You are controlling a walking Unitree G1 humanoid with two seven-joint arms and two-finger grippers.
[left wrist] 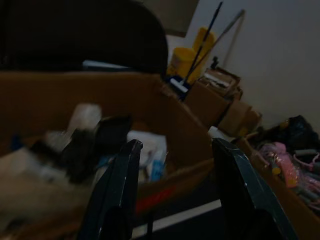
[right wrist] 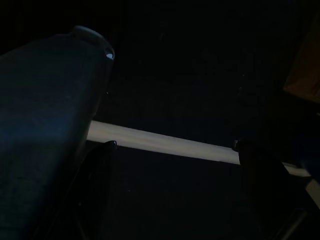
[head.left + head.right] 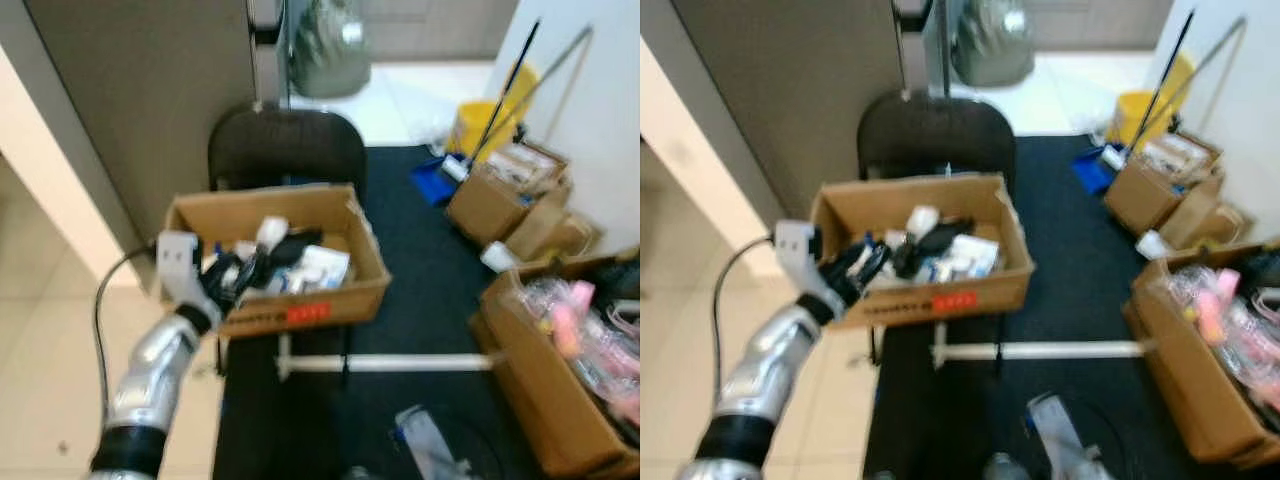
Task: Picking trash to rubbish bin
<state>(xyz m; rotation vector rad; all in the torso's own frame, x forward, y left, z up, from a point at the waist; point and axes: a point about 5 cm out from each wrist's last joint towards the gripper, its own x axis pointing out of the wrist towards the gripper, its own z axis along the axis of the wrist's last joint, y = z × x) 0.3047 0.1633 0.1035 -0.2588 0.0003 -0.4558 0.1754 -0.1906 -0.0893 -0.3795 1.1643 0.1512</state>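
Head views: the left pincer [image 3: 232, 275] reaches over the near-left rim of the cardboard box [image 3: 300, 313] on the chair [image 3: 287, 148], where trash [image 3: 322, 266] is piled.
Left wrist view: fingers [image 1: 116, 186] spread, released, nothing between them, aimed at the box.
Right wrist view: right pincer [image 2: 172, 150] spread wide, empty, low over a strip of white tape [image 2: 160, 142] on the dark floor.

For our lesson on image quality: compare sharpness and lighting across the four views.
Both eye views are well lit but softly blurred, so the trash in the cardboard box smears; the left wrist view is dim, its left tool open, box contents blurred; the right wrist view is nearly black, apart from a pale bar.
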